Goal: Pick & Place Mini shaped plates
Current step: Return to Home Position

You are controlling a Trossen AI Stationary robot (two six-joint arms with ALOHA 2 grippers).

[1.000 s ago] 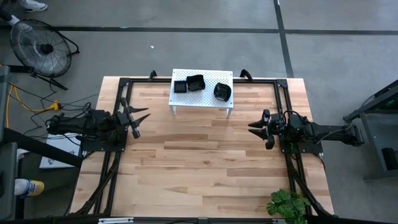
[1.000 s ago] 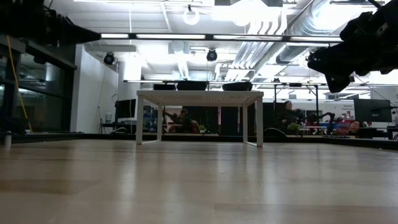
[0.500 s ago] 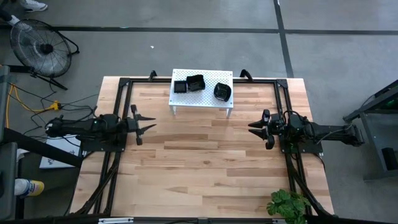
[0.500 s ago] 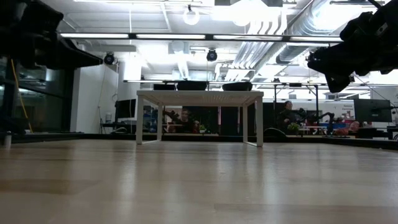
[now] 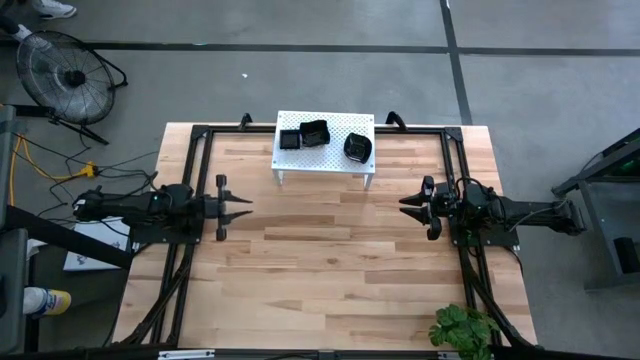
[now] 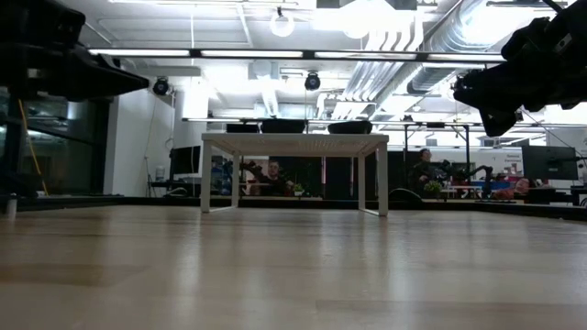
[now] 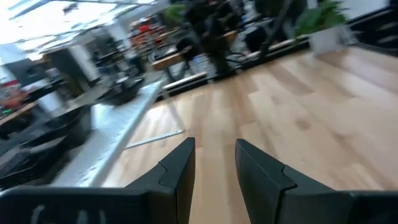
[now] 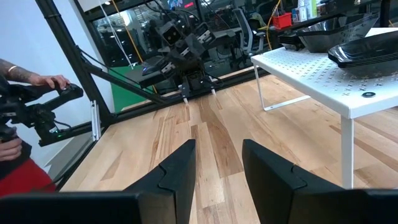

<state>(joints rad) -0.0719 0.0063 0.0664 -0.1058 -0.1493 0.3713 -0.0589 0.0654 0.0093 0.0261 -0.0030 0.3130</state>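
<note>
The mini shaped plates (image 5: 313,133) sit stacked on the white stand (image 5: 335,160), so sorting looks finished. The left gripper (image 5: 243,204) and right gripper (image 5: 408,207) hover over the bench (image 5: 330,260), well clear of the stand, fingers spread and empty, the left still moving, the right apparently parked.

Left hand (image 5: 240,206) shifted farther in over the table (image 5: 330,260), turned to point straight across
</note>
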